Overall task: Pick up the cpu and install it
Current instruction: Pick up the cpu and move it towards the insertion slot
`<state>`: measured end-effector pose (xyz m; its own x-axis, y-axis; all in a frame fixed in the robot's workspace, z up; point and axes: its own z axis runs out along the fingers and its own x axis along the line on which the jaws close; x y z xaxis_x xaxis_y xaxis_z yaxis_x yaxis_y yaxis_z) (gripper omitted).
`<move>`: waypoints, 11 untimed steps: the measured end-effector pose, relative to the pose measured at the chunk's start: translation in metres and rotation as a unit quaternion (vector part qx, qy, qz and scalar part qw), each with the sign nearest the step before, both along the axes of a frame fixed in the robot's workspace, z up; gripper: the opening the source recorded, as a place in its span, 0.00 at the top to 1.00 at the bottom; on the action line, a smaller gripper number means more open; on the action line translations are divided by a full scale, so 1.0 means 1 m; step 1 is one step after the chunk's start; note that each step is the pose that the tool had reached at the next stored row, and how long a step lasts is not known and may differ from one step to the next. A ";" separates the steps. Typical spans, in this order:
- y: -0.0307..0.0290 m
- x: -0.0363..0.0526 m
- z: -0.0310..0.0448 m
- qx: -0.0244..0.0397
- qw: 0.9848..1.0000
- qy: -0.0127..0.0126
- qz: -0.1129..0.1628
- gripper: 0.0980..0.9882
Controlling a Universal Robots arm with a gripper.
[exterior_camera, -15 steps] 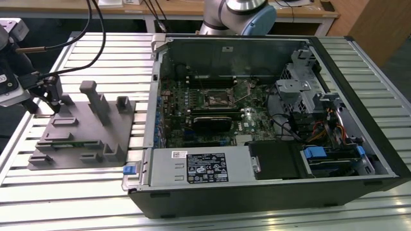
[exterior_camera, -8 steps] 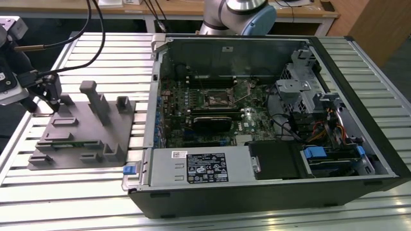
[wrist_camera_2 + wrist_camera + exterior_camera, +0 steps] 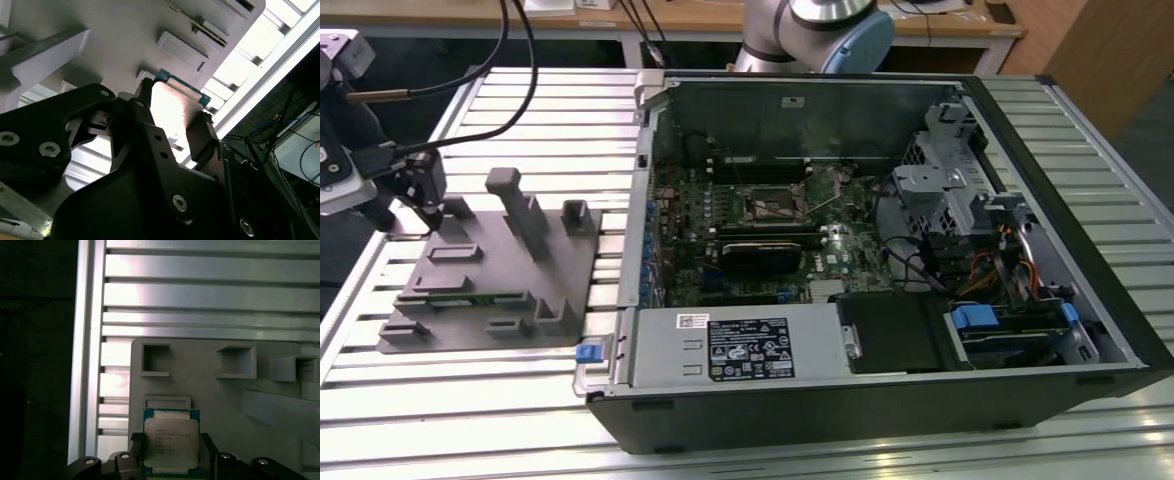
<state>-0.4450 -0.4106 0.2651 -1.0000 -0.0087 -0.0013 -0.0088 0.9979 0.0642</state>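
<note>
— Where is the cpu (image 3: 171,440) found?
— Between the jaws, which are closed against two opposite edges of it, over the rim of the grey fixture (image 3: 195,385), just beside a shallow recess (image 3: 167,402). It is lifted.
— And the room around?
— Bare counter (image 3: 200,295) slats are seen beyond the fixture. The open computer case (image 3: 881,250) lies well apart, at the exterior view's right.

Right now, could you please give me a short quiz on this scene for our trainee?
1. True or false: the cpu lies inside the case.
2. The gripper is over: A the fixture, B the case, C the floor.
3. In the exterior view, on which side of the case does the fixture stand?
Key: 1 false; 2 A; 3 the left.
</note>
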 end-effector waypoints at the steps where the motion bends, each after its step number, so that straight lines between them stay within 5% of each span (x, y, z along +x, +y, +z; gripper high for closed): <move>1: 0.0000 0.0000 0.0005 0.000 1.000 0.000 0.000 0.52; 11: 0.0003 0.0000 0.0071 0.000 1.000 0.000 0.000 0.52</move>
